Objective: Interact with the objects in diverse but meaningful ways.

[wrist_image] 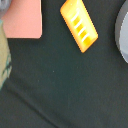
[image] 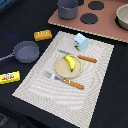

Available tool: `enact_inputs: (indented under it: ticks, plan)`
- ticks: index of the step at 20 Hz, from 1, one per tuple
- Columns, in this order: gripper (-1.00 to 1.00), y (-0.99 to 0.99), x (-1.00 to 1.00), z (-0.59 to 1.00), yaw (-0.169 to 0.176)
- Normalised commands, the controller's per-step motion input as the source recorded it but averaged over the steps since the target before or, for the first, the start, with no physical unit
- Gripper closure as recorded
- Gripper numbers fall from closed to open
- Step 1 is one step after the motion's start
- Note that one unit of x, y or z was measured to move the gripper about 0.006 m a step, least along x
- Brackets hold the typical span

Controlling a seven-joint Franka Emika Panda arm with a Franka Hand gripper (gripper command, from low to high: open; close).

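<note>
A yellow banana [image: 70,63] lies on a small tan plate [image: 61,70] in the middle of the striped placemat [image: 40,82]. A light blue milk carton [image: 81,41] sits near the mat's far edge. The orange-brown bread loaf [image: 42,35] rests on the dark cloth beyond the mat, and it shows near the top of the wrist view as a ridged orange block [wrist_image: 79,25]. A flat yellow packet [image: 9,77] with a red mark lies at the exterior view's left. The dark grey pot [image: 67,8] stands on the pink stove board [image: 107,27]. A gripper finger shows at the wrist view's left edge.
A grey frying pan [image: 26,51] sits at the left of the mat; its rim [wrist_image: 122,35] shows in the wrist view. A knife [image: 80,57] and fork [image: 65,80] flank the plate. Black burners [image: 89,18] and a bowl [image: 123,17] are on the board, whose corner [wrist_image: 22,20] appears in the wrist view.
</note>
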Motion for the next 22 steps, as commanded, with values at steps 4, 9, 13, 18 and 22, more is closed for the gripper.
enact_inputs:
  ticks: [4,9,13,18,22]
  plan:
    - [-1.00,0.00,1.00,-0.06,-0.028]
    - [-1.00,0.00,1.00,-0.06,-0.030]
    - [-1.00,-0.06,1.00,-0.05,-0.047]
    - [-1.00,-0.12,0.98,-0.09,-0.074]
    - [-1.00,-0.14,0.84,-0.17,-0.054]
